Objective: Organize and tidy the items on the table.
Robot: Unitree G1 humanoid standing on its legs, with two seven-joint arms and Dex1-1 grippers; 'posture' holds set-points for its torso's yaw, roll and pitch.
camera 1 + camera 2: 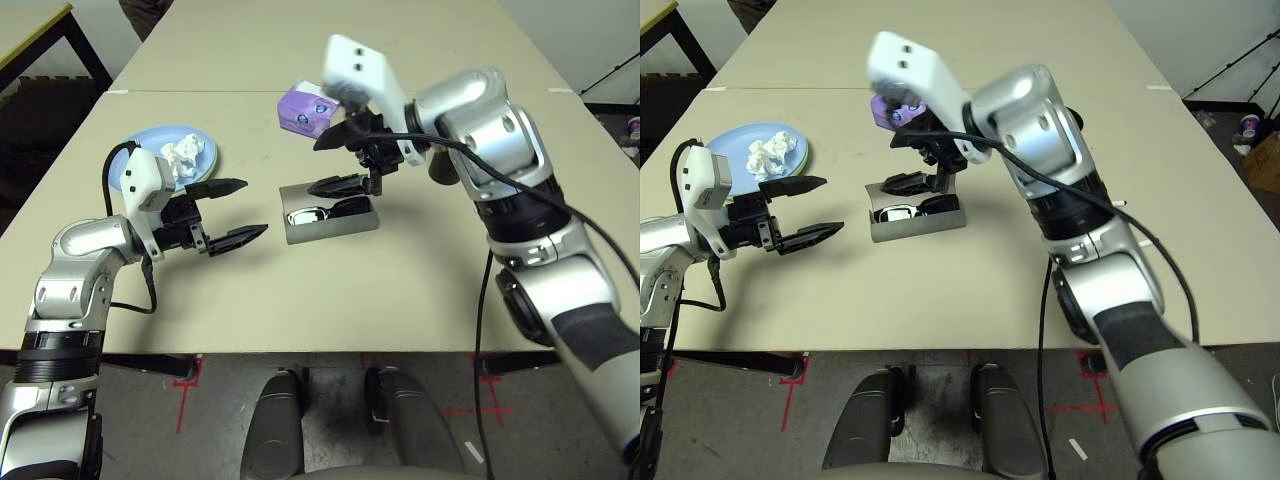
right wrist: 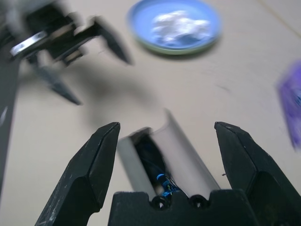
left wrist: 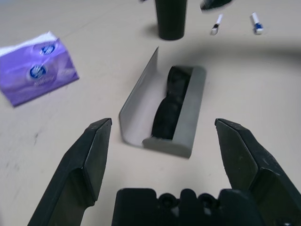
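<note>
Beige table point(image 1: 420, 290) runs wide with loads of bare room up front. Blue plate point(image 1: 150, 145) with the tissue point(image 1: 188, 152) sits far left; left gripper point(image 1: 232, 211) hovers beside it, jaws wide, empty. Glasses case point(image 1: 325, 222) lies open mid-table, sunglasses point(image 1: 350, 207) inside. Right gripper point(image 1: 338, 160) hangs over it, jaws spread, nothing held. I'd press the lid down squarely, staying clear of the purple tissue box point(image 1: 308, 108).

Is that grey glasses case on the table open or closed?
Open. The grey glasses case lies with its lid raised, and the black sunglasses are visible lying inside it.
</note>
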